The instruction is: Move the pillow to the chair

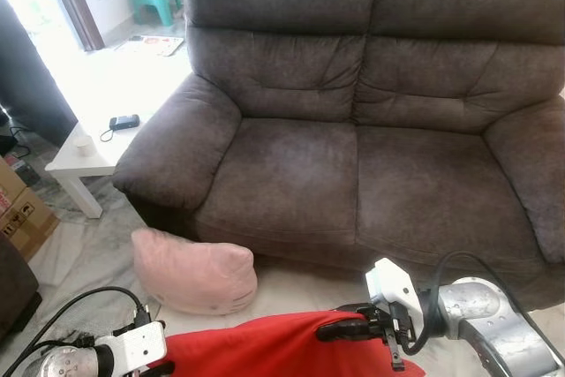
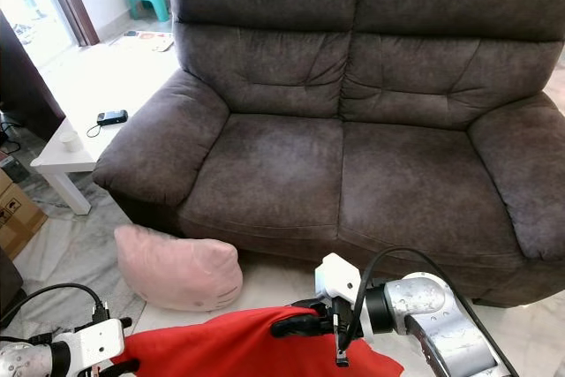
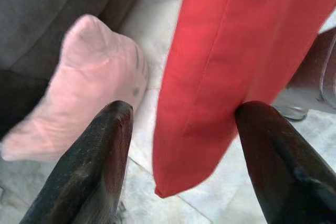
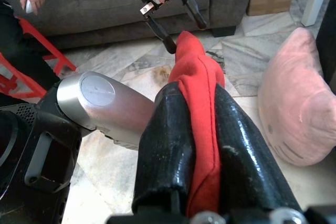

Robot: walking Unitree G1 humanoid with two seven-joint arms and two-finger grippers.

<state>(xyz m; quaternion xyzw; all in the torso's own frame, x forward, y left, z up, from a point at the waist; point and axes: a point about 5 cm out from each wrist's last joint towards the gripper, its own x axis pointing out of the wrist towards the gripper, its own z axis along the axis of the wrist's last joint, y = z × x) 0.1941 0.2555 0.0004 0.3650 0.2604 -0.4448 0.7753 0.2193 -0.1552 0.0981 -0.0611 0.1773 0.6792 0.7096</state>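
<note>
While a plump pink pillow (image 1: pixel 194 271) is lying on the marble floor (image 1: pixel 79 253) against the front of the grey fabric sofa (image 1: pixel 353 130), the right gripper (image 2: pixel 296 324) is pinching a soft red pillow (image 2: pixel 238 346) low in front of the sofa, fingers clamped on its edge. The left gripper (image 3: pixel 184 145) is straddling the red pillow's opposite corner, fingers apart.

Matt red cloth pillow (image 2: pixel 229 342); suede-like grey sofa (image 2: pixel 353 130).
</note>
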